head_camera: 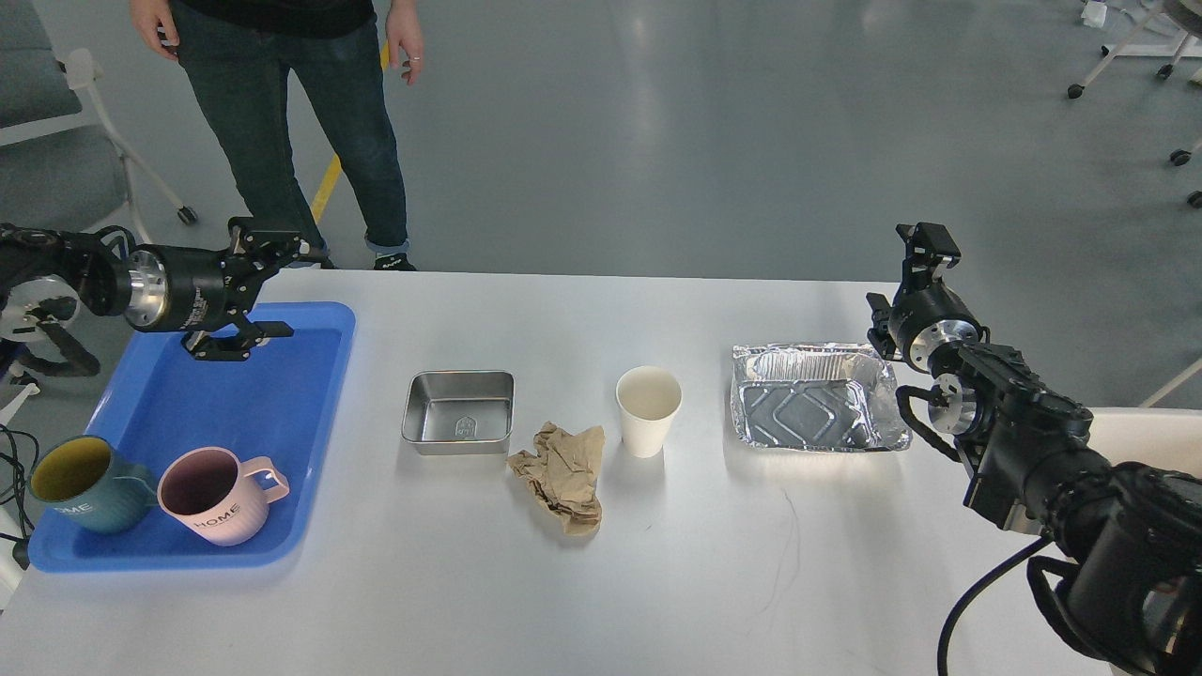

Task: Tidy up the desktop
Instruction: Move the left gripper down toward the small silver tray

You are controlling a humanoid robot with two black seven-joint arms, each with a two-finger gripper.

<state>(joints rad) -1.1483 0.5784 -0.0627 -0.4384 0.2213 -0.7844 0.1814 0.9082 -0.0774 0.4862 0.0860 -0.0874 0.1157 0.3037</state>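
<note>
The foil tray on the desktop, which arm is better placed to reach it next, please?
Right. Its tool hangs beside the foil tray; the left tool is over the blue tray.

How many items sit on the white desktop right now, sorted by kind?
Mugs: 2, teal mug and pink mug
Trays and tins: 3, blue tray, steel tin, foil tray
Paper cup: 1
Crumpled brown paper: 1
Total: 7
</note>
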